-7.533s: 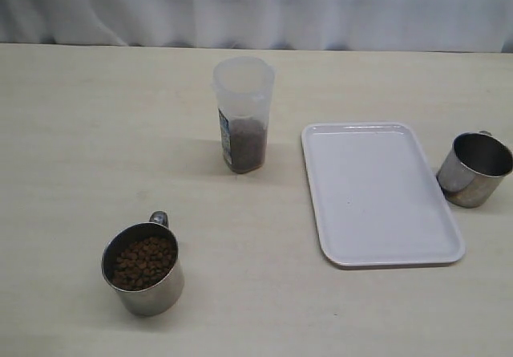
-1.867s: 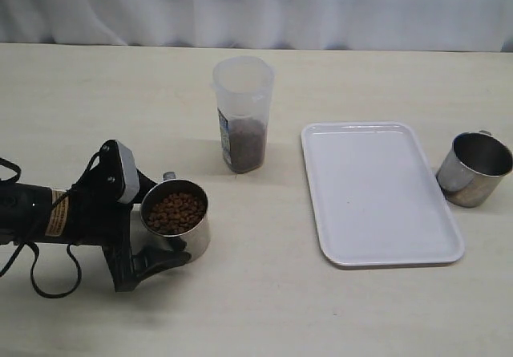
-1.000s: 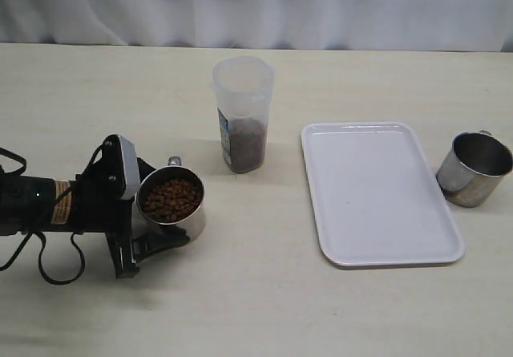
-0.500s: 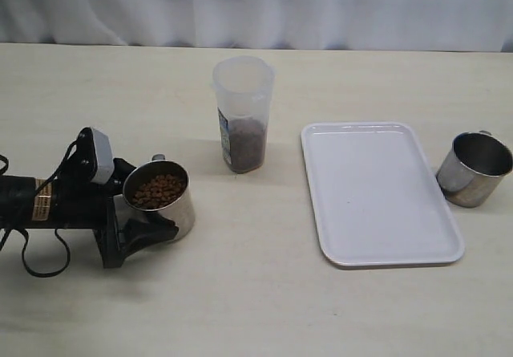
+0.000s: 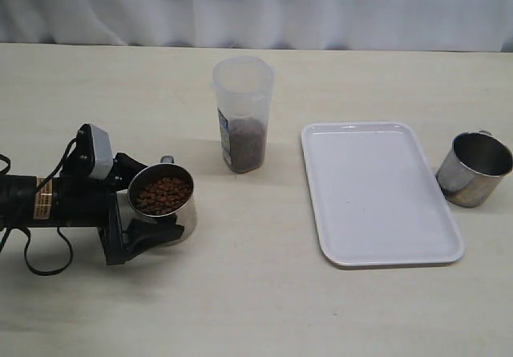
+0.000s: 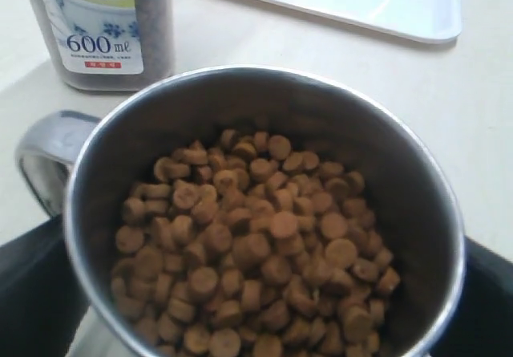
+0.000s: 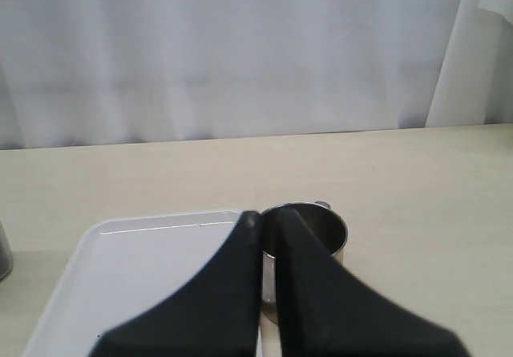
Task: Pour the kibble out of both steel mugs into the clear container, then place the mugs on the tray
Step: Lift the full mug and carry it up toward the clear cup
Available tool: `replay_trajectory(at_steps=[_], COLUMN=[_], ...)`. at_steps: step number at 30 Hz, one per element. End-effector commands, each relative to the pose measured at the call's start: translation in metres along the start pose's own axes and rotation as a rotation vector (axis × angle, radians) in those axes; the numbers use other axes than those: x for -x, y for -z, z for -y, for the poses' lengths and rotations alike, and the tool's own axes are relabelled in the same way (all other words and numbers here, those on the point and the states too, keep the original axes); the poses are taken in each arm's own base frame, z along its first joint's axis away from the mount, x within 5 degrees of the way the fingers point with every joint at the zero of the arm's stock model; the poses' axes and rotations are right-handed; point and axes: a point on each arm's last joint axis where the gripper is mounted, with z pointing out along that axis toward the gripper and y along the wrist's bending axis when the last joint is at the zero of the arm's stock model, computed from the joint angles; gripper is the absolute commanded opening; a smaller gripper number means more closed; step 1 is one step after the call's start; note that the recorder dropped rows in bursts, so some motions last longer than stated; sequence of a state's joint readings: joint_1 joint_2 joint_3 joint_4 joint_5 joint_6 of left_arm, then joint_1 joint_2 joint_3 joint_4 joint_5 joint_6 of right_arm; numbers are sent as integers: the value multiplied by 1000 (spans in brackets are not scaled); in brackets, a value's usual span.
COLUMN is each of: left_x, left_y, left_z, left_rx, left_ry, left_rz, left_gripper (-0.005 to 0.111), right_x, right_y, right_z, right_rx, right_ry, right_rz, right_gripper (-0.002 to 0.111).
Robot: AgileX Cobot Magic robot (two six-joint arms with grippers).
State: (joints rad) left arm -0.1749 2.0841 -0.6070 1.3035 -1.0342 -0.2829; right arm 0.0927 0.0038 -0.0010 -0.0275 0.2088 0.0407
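Observation:
My left gripper (image 5: 143, 215) is shut on a steel mug (image 5: 164, 212) full of brown kibble (image 5: 163, 195), held upright at the table's left front. In the left wrist view the kibble (image 6: 256, 245) fills the mug (image 6: 417, 172), with dark fingers (image 6: 32, 293) on both sides. The clear container (image 5: 243, 112), with kibble in its lower part, stands beyond the held mug, apart from it. The white tray (image 5: 377, 192) lies to the right. A second steel mug (image 5: 474, 168) stands past the tray's right edge. My right gripper (image 7: 268, 221) hangs shut back in front of the tray, short of that mug (image 7: 321, 229).
A white curtain (image 5: 256, 8) closes off the table's far edge. Bare tabletop (image 5: 264, 293) runs along the front between the held mug and the tray. The right arm does not show in the exterior view.
The left arm came in and closed on the full mug, which stood alone at first. In the last half second the mug shifted slightly right. The other mug, tray and container stayed put.

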Motion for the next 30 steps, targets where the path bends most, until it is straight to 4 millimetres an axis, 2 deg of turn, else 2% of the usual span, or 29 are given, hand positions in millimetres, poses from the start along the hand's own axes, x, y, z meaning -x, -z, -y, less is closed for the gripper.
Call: replay_trajectory(at_steps=[1, 8, 15, 17, 22, 25, 30], left_x=[2, 5, 6, 6, 6, 15, 45], left_y=[0, -13, -13, -13, -12, -5, 15], left_z=[-1, -3, -7, -7, -7, -8, -12], left_rx=[4, 7, 29, 29, 27, 17, 85], left_ry=[12, -23, -8, -8, -16, -19, -13], left_rz=[20, -46, -44, -44, -46, 1, 27], left_gripper=[79, 79, 76, 63, 3, 0, 0], right_x=[1, 1, 1, 1, 1, 1, 1], right_y=[0, 0, 0, 0, 0, 0, 0], right_z=[0, 0, 0, 0, 0, 0, 0], right_rx=[1, 1, 1, 1, 1, 1, 1], right_ry=[11, 11, 11, 11, 11, 11, 11], right_rz=[11, 11, 11, 11, 11, 11, 11], right_gripper=[4, 4, 4, 4, 4, 4, 4])
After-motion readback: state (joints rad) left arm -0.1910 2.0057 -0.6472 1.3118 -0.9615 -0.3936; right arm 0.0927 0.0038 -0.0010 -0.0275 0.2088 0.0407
